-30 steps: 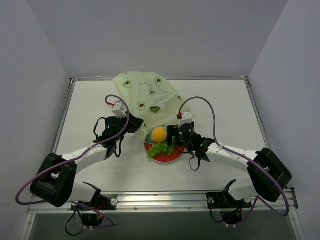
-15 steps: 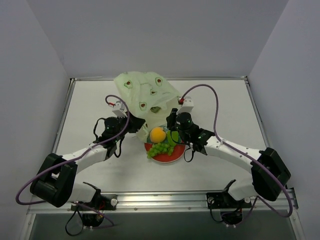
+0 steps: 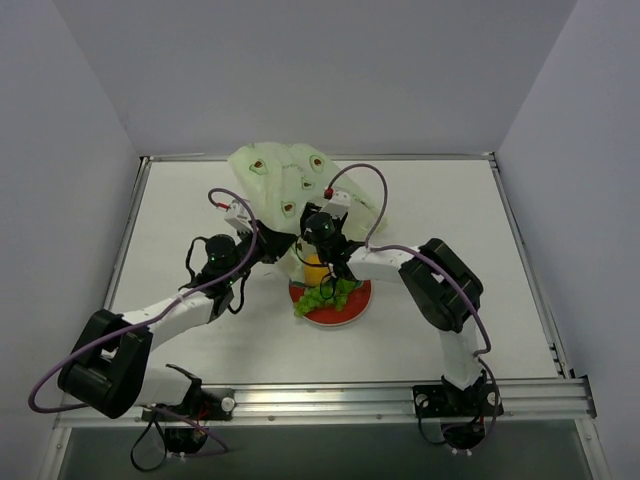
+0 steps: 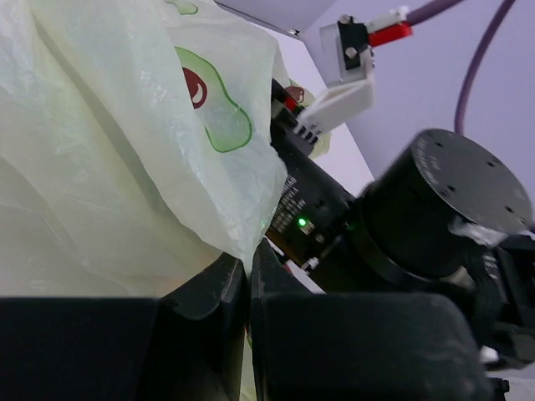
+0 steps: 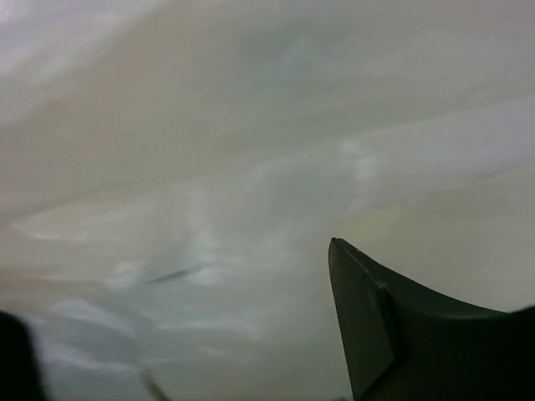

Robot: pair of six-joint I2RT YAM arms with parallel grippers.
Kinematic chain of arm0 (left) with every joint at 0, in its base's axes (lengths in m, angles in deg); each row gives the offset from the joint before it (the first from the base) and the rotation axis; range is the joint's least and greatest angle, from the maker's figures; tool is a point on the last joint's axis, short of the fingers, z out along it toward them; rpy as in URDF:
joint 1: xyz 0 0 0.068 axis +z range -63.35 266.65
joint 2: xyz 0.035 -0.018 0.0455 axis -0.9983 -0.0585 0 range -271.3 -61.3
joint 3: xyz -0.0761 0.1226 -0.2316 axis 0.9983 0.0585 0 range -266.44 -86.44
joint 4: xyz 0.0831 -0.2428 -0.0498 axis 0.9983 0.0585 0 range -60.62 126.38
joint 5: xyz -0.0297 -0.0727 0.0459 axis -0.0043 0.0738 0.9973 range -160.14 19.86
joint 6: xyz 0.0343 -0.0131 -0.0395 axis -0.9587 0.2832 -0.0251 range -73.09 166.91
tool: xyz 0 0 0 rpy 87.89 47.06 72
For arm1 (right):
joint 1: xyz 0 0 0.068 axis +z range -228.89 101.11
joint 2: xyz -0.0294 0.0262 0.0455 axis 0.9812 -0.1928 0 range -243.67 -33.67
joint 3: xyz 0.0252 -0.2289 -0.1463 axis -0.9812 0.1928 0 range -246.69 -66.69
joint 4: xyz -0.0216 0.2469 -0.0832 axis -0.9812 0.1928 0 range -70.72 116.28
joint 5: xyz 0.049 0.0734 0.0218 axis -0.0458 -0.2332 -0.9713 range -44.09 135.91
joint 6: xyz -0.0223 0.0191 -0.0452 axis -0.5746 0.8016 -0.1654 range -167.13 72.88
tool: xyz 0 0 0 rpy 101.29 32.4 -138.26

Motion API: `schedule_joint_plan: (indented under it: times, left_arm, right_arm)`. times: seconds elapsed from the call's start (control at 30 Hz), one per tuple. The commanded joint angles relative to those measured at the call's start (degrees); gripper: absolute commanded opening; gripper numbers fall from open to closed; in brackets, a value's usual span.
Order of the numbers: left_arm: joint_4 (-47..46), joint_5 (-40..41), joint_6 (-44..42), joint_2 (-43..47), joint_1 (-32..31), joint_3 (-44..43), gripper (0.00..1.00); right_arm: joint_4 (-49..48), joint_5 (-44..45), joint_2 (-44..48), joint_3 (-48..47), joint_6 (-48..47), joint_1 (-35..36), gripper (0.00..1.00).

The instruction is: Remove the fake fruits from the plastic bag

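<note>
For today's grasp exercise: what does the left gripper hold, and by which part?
The plastic bag, its edge pinched in the shut left gripper.

1 red-rimmed plate [image 3: 360, 301] is lying on the white table [image 3: 450, 220], just on the near side of the right gripper [image 3: 316, 262] and right of the left gripper [image 3: 273, 249]; 3 pale walls [image 3: 300, 70] are standing around the table

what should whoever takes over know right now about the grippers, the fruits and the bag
Left gripper: jaws shut on the plastic bag edge, holding it up.
Right gripper: jaws open, in the bag mouth, nothing visibly held.
Done: orange fruit and grape bunch lie on the plate.
Left: anything remaining inside the bag; its contents are not visible.
</note>
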Motion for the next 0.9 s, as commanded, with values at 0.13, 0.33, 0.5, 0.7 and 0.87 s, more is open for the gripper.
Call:
schedule_joint_plan:
  times: [0.13, 0.33, 0.5, 0.7, 0.87]
  left_arm:
    - [-3.5, 1.7, 1.0, 2.5, -0.2, 0.2, 0.02]
    - [-2.8, 4.1, 1.1, 2.2, -0.1, 0.9, 0.02]
    - [-4.2, 4.0, 1.6, -0.5, 0.2, 1.2, 0.02]
    - [-5.9, 2.7, 2.6, -3.5, 1.9, 1.2, 0.02]
    - [-7.3, 1.6, 3.0, -5.9, 3.0, 1.0, 0.02]
  right_arm:
    - [-3.9, 12.3, -9.5, -12.8, 7.1, -2.4, 0.81]
    - [-2.7, 11.7, -19.4, -24.5, 12.0, -4.5, 0.91]
    - [2.9, 12.8, -29.1, -38.3, 13.9, -5.9, 0.96]
    - [9.3, 12.6, -37.6, -50.3, 12.0, -5.8, 0.85]
    - [6.5, 9.8, -37.3, -47.7, 11.9, -6.9, 0.39]
